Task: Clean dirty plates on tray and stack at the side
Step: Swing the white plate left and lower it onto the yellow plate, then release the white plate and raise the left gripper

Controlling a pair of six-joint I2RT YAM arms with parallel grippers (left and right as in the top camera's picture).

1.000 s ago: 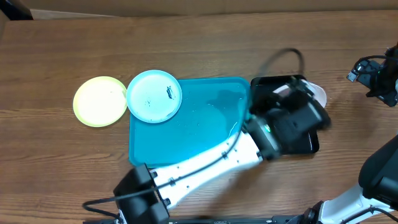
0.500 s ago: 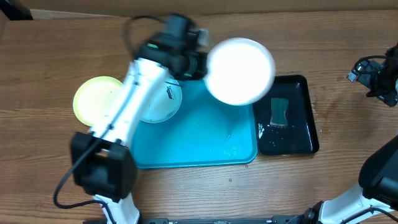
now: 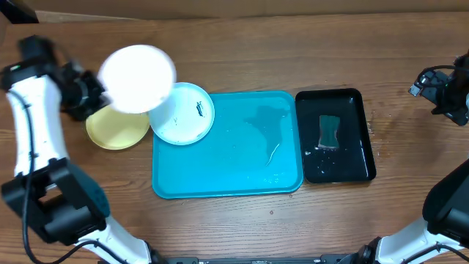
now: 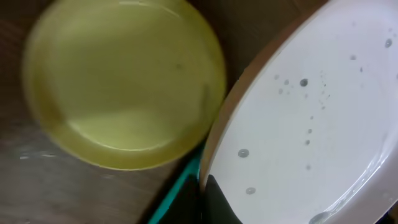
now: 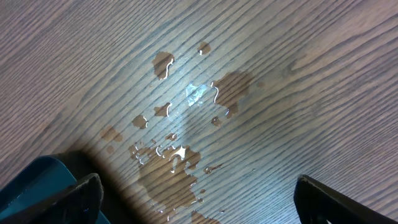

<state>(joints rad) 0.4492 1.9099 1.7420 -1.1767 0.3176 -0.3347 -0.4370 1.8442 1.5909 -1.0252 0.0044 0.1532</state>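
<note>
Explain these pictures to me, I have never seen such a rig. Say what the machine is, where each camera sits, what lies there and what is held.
This is a robot with two arms at a wooden table; each arm ends in a two-finger gripper. The wide picture looks down from above. The other two come from cameras on the wrists. The left gripper is shut on a round white plastic plate, wet with droplets, held above a round yellow-green plate on the table. A round light blue plate with a dark smear overlaps a corner of the large turquoise rectangular tray. Beside that, a narrow glossy black tray holds what looks like a green sponge. The right gripper is open and empty, over a water puddle.
</note>
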